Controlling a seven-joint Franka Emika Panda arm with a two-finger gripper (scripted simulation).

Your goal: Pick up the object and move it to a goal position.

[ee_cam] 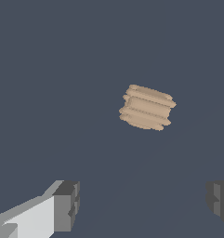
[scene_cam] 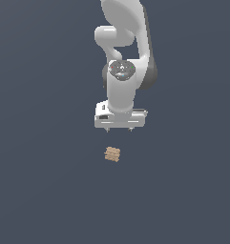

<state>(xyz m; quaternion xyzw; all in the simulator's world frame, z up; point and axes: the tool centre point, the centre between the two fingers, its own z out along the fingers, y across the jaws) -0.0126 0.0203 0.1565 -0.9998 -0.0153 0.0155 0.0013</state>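
end effector wide open above a small ridged wooden block

seen in the exterior view: white panda arm (scene_cam: 123,43) hanging down from the top of the picture, wrist pointed straight at the dark blue-grey surface (scene_cam: 45,181). end effector (scene_cam: 119,129) at its lower end, a broad white bar with two short dark fingertips (scene_cam: 107,129) poking out beneath, set apart but well in from the bar's two ends. nothing held between them. jaws spread wide, gripping nothing.

below it, lying on the surface: the object (scene_cam: 112,154), a tiny tan, wood-coloured block with ridged sides, like thin slabs stacked together. well clear of the fingertips, not touching them, a visible gap of bare surface in between. placed slightly toward the exterior view's left of the end effector's middle, and turned a little askew against the bar above.

seen in the wrist view: the same block (ee_cam: 147,107), larger here, its ridges running in parallel bands across the body, tilted in the frame. one grey finger pad (ee_cam: 66,207) with its white mount at one edge, the other pad (ee_cam: 219,200) partly cut off at the opposite edge, wide apart. block not lying between the pads but off ahead of them, apart from both. plain dark surface all around, crossed by a faint paler line.
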